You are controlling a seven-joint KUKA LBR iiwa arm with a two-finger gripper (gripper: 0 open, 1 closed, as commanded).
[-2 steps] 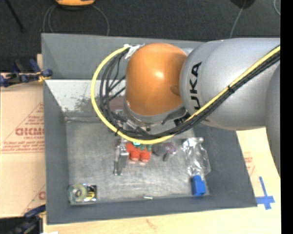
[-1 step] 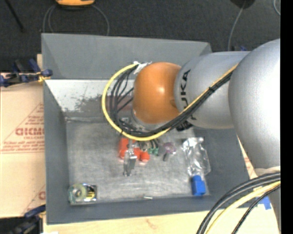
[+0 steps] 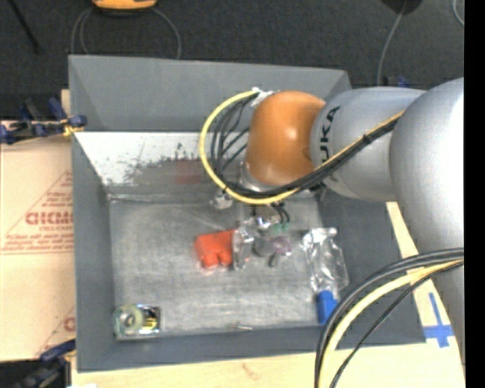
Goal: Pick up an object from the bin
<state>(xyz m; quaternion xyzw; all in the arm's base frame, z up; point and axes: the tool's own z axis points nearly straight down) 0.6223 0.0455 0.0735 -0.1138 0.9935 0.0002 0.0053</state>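
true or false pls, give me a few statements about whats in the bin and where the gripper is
1. An orange-red block lies near the middle of the bin. True.
2. The clear plastic bag lies in the bin's lower left corner. False: it lies on the right side, with a blue piece at its lower end.
3. A small round thing with some yellow on it sits in the lower left corner. True.
4. The gripper is over the lower left corner. False: it is near the middle, just right of the orange-red block.
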